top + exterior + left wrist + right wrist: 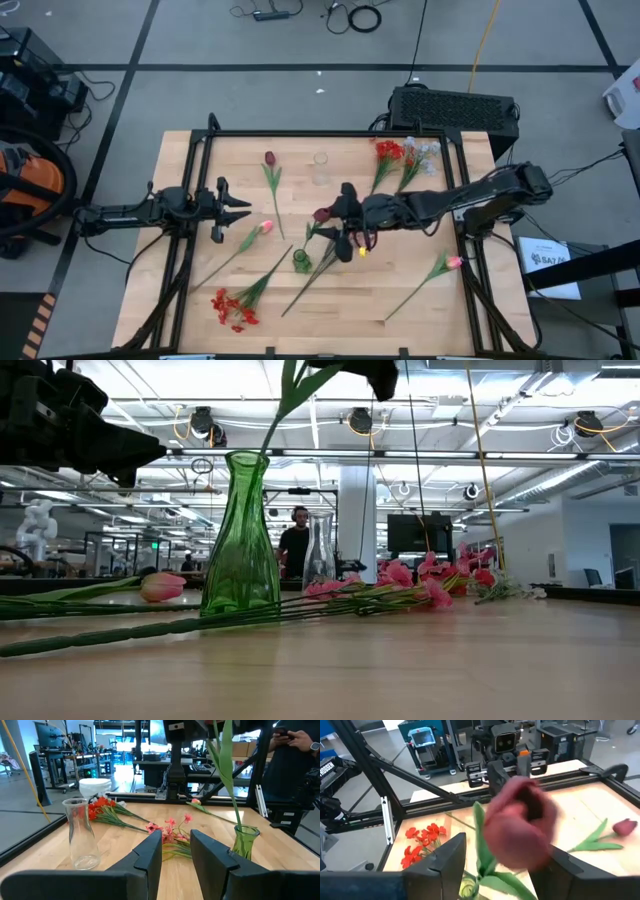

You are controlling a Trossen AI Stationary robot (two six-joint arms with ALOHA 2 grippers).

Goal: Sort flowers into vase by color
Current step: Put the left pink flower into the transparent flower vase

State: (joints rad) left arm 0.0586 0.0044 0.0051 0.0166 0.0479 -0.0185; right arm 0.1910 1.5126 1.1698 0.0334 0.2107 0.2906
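Robot has a maroon tulip (520, 822) in a green vase (240, 535).
Right gripper (345, 215) is open beside the tulip, whose stem is in the vase; left gripper (238, 208) waits released.

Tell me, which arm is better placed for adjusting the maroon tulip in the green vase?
The right. Its gripper is open beside the maroon tulip, stem already in the green vase. The left gripper waits open and empty at the table's left side.

A dark maroon tulip (321, 214) stands with its stem in the green vase (301, 262) at frame centre. Red clusters (232, 308) lie lower left, another red cluster (388, 152) upper right, pink tulips (265, 227) scattered between.
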